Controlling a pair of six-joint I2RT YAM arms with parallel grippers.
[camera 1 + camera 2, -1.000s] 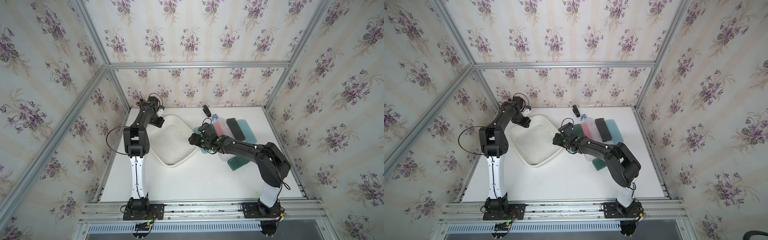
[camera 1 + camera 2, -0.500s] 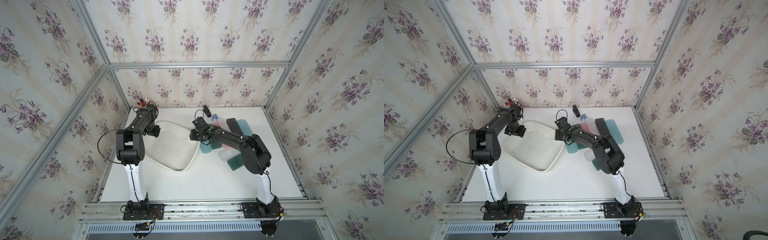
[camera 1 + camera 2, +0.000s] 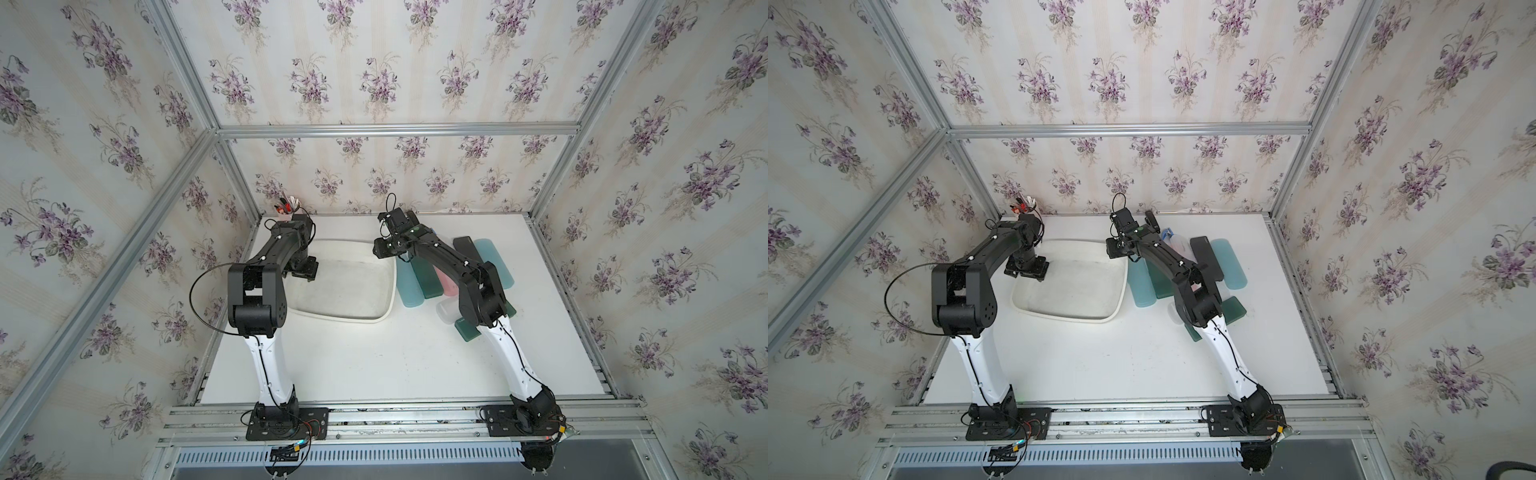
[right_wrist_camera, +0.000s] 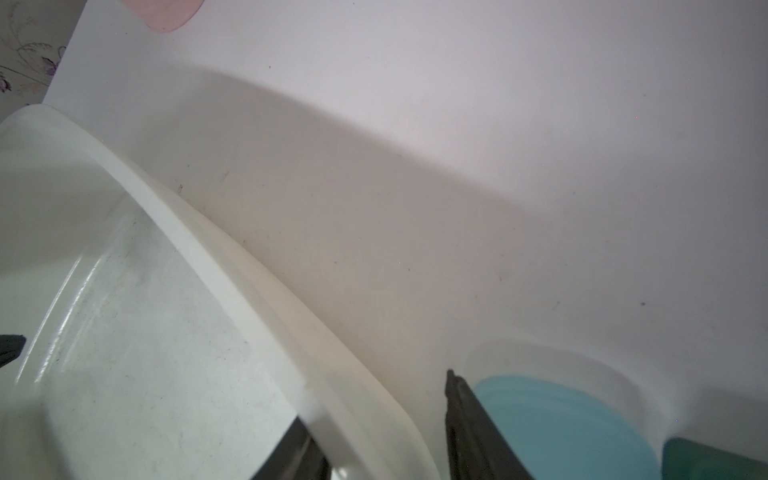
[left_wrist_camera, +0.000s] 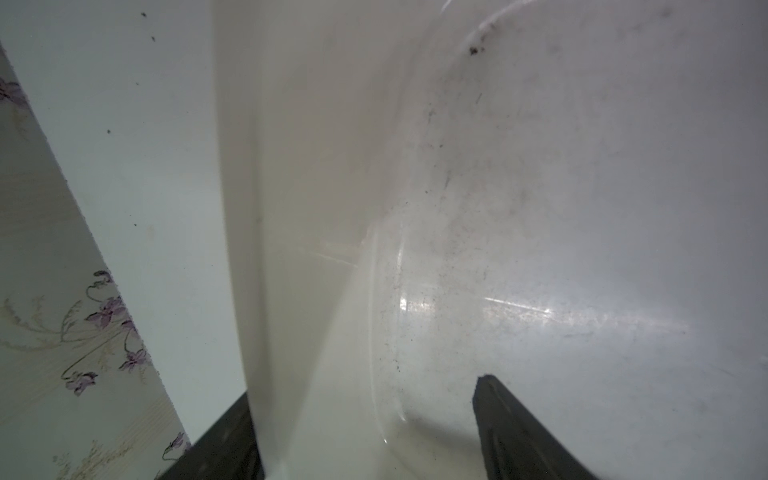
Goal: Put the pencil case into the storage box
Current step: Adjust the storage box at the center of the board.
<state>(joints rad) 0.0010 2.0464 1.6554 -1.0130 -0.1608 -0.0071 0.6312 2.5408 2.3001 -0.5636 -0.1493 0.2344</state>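
The storage box (image 3: 390, 291) (image 3: 1123, 286), a white shallow tub, lies left of centre with nothing in it. My left gripper (image 3: 305, 272) (image 5: 361, 390) straddles its left wall, open: one finger is outside and the other hangs over the floor, clear of the wall. At the far right corner my right gripper (image 3: 384, 249) (image 4: 374, 397) straddles the rolled rim (image 4: 257, 282), one finger inside and one outside. Several pencil cases lie right of the box. The nearest is light blue (image 3: 409, 289) (image 3: 1142, 291) (image 4: 561, 424), then dark green (image 3: 428, 282) and pink (image 3: 1204, 253).
A pink pen cup (image 3: 286, 206) (image 3: 1025, 204) stands in the back left corner. A small black object (image 3: 1152, 222) lies near the back wall. Another clear case and a green case (image 3: 1235, 309) lie under my right arm. Bare tabletop (image 3: 374, 365) runs along the front.
The box has swung from a diagonal to lie square with the table. My right gripper has partly closed over its far right rim. My left gripper has slid along the left rim and opened.
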